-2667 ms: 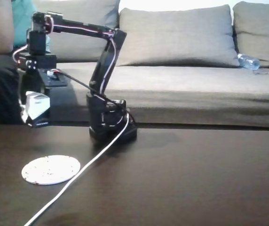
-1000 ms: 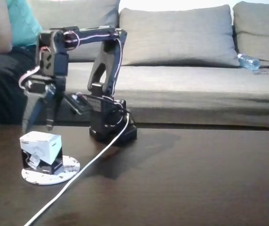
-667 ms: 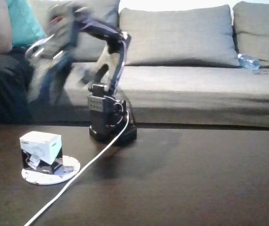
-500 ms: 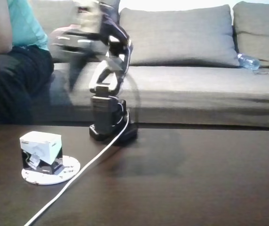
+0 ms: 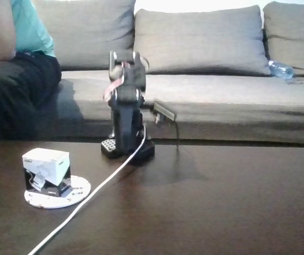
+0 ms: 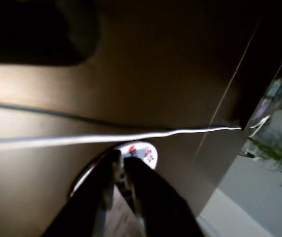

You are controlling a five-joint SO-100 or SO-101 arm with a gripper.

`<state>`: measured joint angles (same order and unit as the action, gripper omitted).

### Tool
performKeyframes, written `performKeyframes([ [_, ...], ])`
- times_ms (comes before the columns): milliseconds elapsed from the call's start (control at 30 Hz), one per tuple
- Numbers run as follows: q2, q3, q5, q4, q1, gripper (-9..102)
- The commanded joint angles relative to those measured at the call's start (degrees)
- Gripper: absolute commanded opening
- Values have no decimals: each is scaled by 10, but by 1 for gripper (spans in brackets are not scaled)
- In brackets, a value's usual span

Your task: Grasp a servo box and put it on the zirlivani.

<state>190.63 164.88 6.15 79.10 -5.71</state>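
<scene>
In the fixed view the servo box (image 5: 46, 168), white on top and black below, stands on the left part of the zirlivani (image 5: 56, 192), a flat white speckled disc at the table's front left. The arm is folded back over its base (image 5: 126, 147), far from the box. Its gripper (image 5: 166, 112) hangs low in front of the base, holding nothing. In the wrist view the gripper (image 6: 121, 157) rises from the bottom edge with its two dark fingers (image 6: 148, 197) almost touching. Part of the zirlivani (image 6: 143, 150) shows past their tips.
A white cable (image 5: 96, 188) runs from the base to the table's front edge, passing just right of the disc. A person (image 5: 14, 64) sits on the grey sofa (image 5: 216, 79) at the back left. A water bottle (image 5: 280, 69) lies on the sofa at right.
The gripper set the servo box on the disc and let go. The arm then swung up and back and folded over its base. The box has stayed still on the disc.
</scene>
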Motion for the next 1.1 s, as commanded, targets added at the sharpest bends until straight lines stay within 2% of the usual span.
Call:
performKeyframes([
  [0, 11, 52, 4, -13, -9, 0],
  [1067, 17, 58, -12, -25, -9, 0],
])
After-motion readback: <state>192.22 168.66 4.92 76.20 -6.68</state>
